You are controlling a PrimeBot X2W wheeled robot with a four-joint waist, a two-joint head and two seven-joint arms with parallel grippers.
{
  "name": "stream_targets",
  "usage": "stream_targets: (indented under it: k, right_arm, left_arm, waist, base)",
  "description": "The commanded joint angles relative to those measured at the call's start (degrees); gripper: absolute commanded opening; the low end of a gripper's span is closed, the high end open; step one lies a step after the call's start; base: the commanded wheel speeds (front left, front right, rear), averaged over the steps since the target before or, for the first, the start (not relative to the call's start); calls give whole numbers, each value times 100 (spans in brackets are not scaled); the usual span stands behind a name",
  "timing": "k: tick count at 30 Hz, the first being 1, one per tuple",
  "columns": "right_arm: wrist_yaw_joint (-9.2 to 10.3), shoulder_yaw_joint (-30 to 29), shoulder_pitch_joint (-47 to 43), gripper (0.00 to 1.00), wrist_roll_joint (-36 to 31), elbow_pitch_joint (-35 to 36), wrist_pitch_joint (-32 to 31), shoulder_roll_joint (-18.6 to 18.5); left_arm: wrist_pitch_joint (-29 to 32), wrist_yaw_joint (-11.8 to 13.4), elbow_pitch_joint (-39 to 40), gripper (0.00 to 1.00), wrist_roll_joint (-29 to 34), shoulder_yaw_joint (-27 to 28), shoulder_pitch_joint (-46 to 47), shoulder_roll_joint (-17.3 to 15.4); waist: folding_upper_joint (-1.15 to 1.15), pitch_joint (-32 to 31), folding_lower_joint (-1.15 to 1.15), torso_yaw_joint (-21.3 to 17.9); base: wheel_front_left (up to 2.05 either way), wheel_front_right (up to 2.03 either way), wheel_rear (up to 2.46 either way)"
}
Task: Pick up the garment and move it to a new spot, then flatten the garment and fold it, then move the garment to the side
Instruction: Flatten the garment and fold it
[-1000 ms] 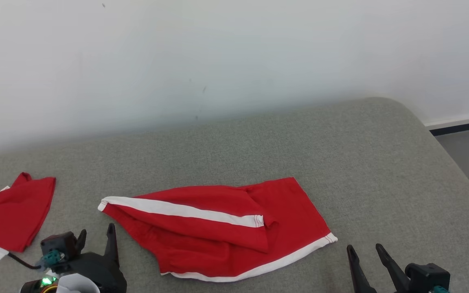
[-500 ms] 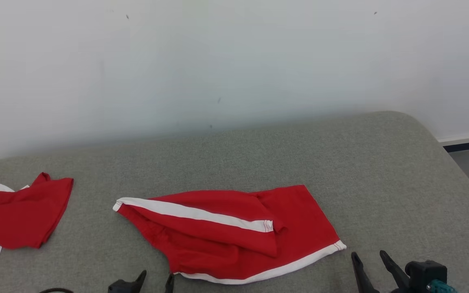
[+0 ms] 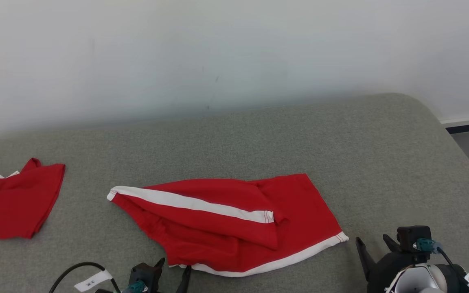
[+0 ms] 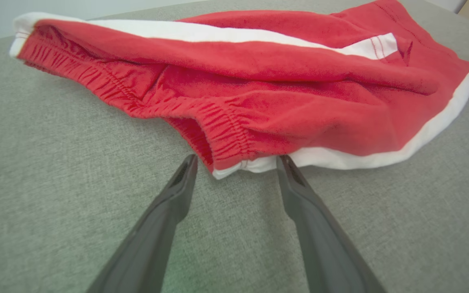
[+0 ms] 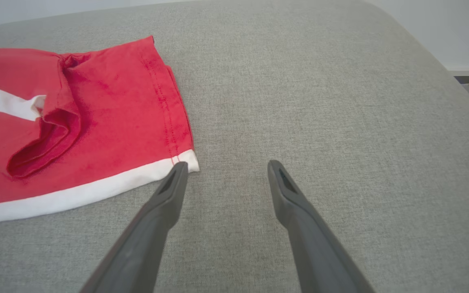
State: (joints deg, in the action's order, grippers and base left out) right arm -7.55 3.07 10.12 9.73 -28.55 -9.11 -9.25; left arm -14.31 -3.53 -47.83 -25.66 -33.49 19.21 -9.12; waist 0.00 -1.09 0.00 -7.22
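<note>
Left wrist view, garment (image 4: 259, 101), waistband corner (image 4: 224, 140) between jaws

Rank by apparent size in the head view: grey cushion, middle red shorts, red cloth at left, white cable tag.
Grey cushion
Middle red shorts
Red cloth at left, cut off by the frame
White cable tag

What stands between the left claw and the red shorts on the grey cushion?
Nothing visible. The left claw is open, and its two tips sit on either side of the near corner of the red shorts, at the elastic waistband. Only bare grey cushion lies around them.
</note>
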Motion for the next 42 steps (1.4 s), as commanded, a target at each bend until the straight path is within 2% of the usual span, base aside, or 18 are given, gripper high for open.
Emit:
stream_targets:
  k: [1, 9, 21, 31, 33, 36, 42]
  right_arm:
    - [13, 33, 92, 100, -9, -55, 13, -8]
    - [13, 312, 626, 100, 95, -847, 75, -22]
    - [13, 293, 967, 100, 308, -1688, 173, 73]
    - [13, 347, 1273, 100, 360, -2195, 283, 75]
    - [13, 368, 1316, 100, 369, -2282, 301, 89]
    - [13, 385, 1353, 100, 375, -2366, 324, 98]
    - [13, 448, 1483, 100, 396, -2572, 391, 117]
  left_arm:
    - [-44, -4, -27, 100, 33, -8, 54, 10]
    - [-90, -11, 21, 100, 208, -100, 163, 40]
    - [-97, -85, 554, 100, 509, -208, -175, -175]
    - [-98, -41, 800, 80, 588, -128, -212, -242]
    - [-98, -62, 764, 68, 608, -161, -191, -230]
    - [-98, -80, 680, 63, 612, -195, -153, -208]
    - [-98, -93, 449, 66, 598, -251, 0, -125]
  waist:
    - [0, 37, 0, 33]
    - [0, 98, 0, 167]
    - [0, 144, 0, 292]
    - [0, 259, 0, 443]
    - [0, 270, 0, 457]
    - [0, 278, 0, 461]
    - [0, 295, 0, 453]
  base:
    - [0, 0, 0]
    - [0, 0, 0]
    - [0, 0, 0]
    - [0, 0, 0]
    - [0, 0, 0]
    - [0, 0, 0]
    - [0, 0, 0]
